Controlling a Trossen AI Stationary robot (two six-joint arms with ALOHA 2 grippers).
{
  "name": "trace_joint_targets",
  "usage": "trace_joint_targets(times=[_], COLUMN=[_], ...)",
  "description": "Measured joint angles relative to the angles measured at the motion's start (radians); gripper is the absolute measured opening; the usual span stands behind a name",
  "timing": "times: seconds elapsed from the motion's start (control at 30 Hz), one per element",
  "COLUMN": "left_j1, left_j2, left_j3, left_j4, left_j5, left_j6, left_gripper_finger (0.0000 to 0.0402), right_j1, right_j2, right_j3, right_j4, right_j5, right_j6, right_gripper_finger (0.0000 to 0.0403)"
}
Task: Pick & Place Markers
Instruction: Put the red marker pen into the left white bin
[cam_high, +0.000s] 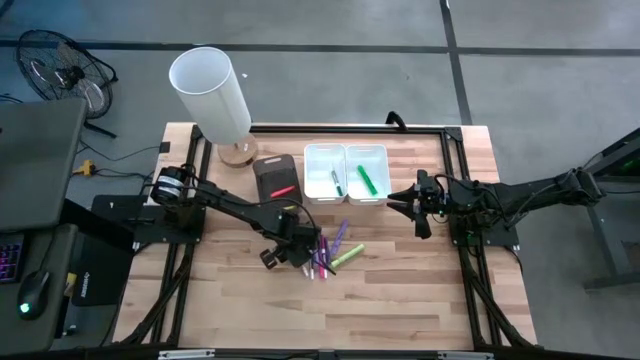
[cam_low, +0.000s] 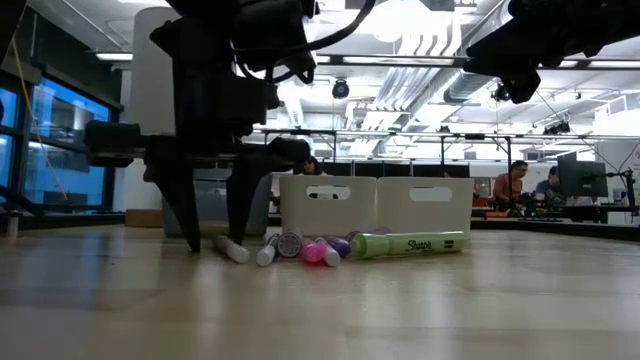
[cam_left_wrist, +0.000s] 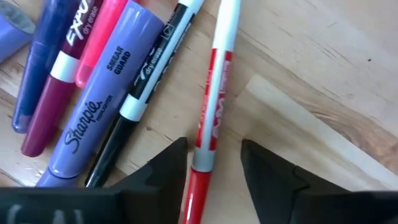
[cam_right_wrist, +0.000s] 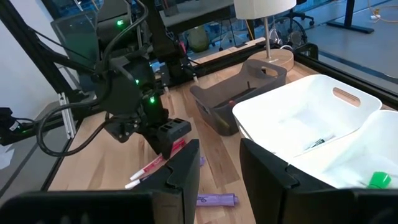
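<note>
Your left gripper (cam_high: 288, 252) is down at the tabletop over the loose cluster of markers (cam_high: 330, 255) near the middle of the wooden table (cam_high: 400, 290), and its jaws stand open with a red-and-white marker (cam_left_wrist: 211, 118) lying lengthwise in the gap between the fingertips (cam_left_wrist: 163, 167), not yet pinched. In the left wrist view you can see what lies beside that marker: a black-and-white dry-erase marker (cam_left_wrist: 140, 93), a lavender Sharpie highlighter (cam_left_wrist: 93, 112), a pink marker (cam_left_wrist: 99, 37) and a dark purple Expo marker (cam_left_wrist: 53, 81), all lying flat and packed side by side. From table height the fingers reach down to the wood just beside the row of marker ends, with a yellow-green Sharpie highlighter (cam_low: 410, 244) lying at the far side of the group from them. Behind the cluster sit two white bins (cam_high: 345, 172) touching each other; one holds a dark-and-white marker (cam_high: 335, 181) and the other a bright green marker (cam_high: 367, 180). A dark bin (cam_high: 276, 177) beside them holds a red marker (cam_high: 283, 190). Your right gripper (cam_high: 402, 198) hovers above the table just beside the white bins, well apart from the cluster, its jaws parted and holding nothing. A white lamp (cam_high: 212, 95) stands at the back edge of the table.
</note>
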Motion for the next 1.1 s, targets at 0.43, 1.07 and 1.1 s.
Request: trace_joint_targets(times=[0.43, 1.07, 1.1], left_j1=[0.0, 0.002, 0.002], left_j2=[0.001, 0.007, 0.006], left_j3=[-0.001, 0.271, 0.292], left_j4=[-0.004, -0.09, -0.101], left_j5=[0.015, 0.024, 0.025], left_j6=[-0.073, -0.308, -0.308], left_gripper_finger=[0.0032, 0.0035, 0.0035], right_j1=[0.0, 0.0, 0.0], right_j2=[0.0, 0.0, 0.0], right_j3=[0.0, 0.0, 0.0], right_j4=[0.0, 0.002, 0.004], right_j5=[0.0, 0.0, 0.0], right_j6=[0.0, 0.0, 0.0], right_gripper_finger=[0.0103, 0.0103, 0.0103])
